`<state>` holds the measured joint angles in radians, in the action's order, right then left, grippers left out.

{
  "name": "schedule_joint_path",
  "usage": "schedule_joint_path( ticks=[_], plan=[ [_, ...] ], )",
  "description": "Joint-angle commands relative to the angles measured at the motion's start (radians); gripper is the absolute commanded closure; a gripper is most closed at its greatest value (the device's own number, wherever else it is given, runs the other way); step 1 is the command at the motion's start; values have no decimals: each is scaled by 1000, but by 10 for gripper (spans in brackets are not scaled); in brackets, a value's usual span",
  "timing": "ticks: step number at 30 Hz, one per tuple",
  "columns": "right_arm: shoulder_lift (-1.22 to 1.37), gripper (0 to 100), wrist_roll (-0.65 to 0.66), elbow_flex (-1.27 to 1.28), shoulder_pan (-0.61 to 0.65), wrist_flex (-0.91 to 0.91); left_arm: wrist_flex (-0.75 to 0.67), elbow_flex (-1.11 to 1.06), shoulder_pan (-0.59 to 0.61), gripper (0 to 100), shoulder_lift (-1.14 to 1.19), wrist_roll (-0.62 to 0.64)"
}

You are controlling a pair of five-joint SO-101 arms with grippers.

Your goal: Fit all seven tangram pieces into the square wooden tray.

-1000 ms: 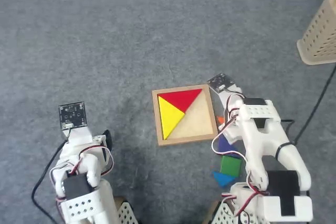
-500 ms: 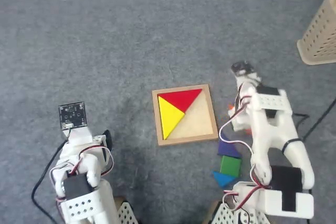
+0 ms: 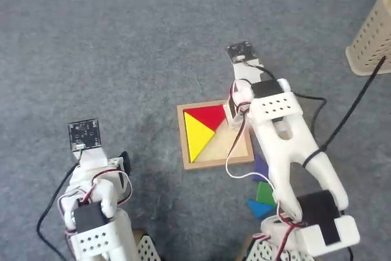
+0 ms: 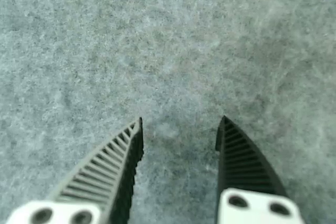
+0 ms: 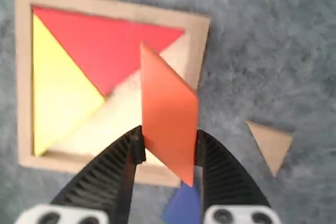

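Orange parallelogram (image 5: 168, 108): it is clamped between the two fingers of the right end effector (image 5: 168, 135), which press on its opposite edges. It sits over the bare wood of the tray; whether it touches the wood I cannot tell.
Square wooden tray (image 3: 217, 164): lies flat on the counter (image 3: 122, 59), between the two arms and closer to the right one.
Red triangle (image 3: 208, 116): seated in the tray along its far rim.
Yellow triangle (image 3: 195, 136): seated in the tray along its left rim, touching the red one edge to edge.
Loose pieces: a purple piece (image 3: 261, 166), a green square (image 3: 266, 194) and a blue triangle (image 3: 259, 209) lie on the counter near the tray, beside the right arm; a small tan triangle (image 5: 270, 142) lies just outside the tray.
Left end effector (image 4: 178, 129): fingers spread apart with nothing between them, above grey felt, well apart from the tray.
Beige basket (image 3: 372, 35): stands at the counter's far right edge.
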<state>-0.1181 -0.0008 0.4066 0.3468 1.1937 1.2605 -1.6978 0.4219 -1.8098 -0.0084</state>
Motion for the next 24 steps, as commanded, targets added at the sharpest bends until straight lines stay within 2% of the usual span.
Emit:
schedule_joint_path(
  ticks=[1,5,24],
  plan=[
    [-12,922,-104,18,58,-130,5,13,-3,784,-14,-5],
    [22,920,-138,69,110,-199,5,13,-3,784,-14,-5],
    [102,908,-144,75,107,-205,5,13,-3,784,-14,-5]
  ],
)
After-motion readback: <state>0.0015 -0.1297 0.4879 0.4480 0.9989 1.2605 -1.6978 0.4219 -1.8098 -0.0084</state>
